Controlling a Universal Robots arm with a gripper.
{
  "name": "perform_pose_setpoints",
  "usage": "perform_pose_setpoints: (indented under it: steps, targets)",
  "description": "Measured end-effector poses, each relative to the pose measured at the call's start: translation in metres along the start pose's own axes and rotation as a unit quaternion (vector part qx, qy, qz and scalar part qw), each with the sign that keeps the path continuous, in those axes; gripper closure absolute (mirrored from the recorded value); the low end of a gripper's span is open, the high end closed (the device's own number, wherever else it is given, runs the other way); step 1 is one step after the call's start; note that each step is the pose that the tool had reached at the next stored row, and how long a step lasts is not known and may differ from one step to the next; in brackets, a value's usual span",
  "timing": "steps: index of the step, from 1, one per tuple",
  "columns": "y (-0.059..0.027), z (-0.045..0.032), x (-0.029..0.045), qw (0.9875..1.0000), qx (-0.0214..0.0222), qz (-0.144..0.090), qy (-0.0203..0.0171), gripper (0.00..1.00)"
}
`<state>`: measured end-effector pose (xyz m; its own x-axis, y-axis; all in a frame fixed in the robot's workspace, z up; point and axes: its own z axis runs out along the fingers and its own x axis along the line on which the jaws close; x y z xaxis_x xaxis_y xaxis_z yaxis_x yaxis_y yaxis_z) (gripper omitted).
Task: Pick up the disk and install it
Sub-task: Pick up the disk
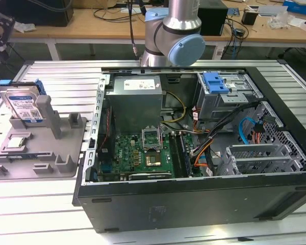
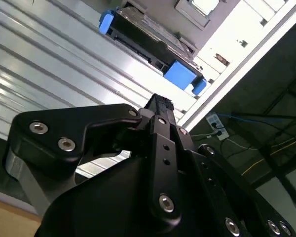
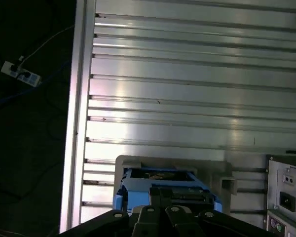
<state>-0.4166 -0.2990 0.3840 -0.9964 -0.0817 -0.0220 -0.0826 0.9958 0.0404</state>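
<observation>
Gripper [image 3: 164,192] is hovering empty, jaws together, facing the upright disk [image 1: 23,102]; it is probably needing wider jaws, centred squarely.

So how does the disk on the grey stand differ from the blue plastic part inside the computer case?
The disk stands on edge in the grey stand, outside the computer case; the blue plastic part lies flat inside it. The disk shows a silver labelled face framed in blue; the part is all blue. Both have blue plastic.
</observation>
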Motion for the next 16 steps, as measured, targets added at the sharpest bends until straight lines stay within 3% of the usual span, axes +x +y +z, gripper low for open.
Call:
perform_pose_setpoints:
  steps: [2,3,5,7,8,10,12,13,15,16]
  targets:
    - [0.0,0.0003,0.0,0.9989,-0.0009,-0.046,0.0037,0.89]
    - [0.0,0.0004,0.0,0.9983,-0.001,-0.057,0.0048,0.89]
    - [0.0,0.0006,0.0,0.9962,-0.0016,-0.087,0.0077,0.89]
    - [-0.0001,0.0008,0.0,0.9931,-0.0023,-0.117,0.0106,0.89]
    - [-0.0001,0.0009,0.0,0.991,-0.0027,-0.134,0.0121,0.89]
    - [-0.0001,0.0011,0.0,0.981,-0.0041,-0.193,0.0168,0.89]
    - [-0.0001,0.0012,0.0,0.9773,-0.0044,-0.211,0.018,0.89]
    - [-0.0001,0.0013,0.0,0.9737,-0.0047,-0.227,0.0189,0.83]
    - [-0.0001,0.0014,0.0,0.9691,-0.0051,-0.246,0.0201,0.71]
    - [-0.0001,0.0015,0.0,0.9669,-0.0053,-0.254,0.0206,0.71]
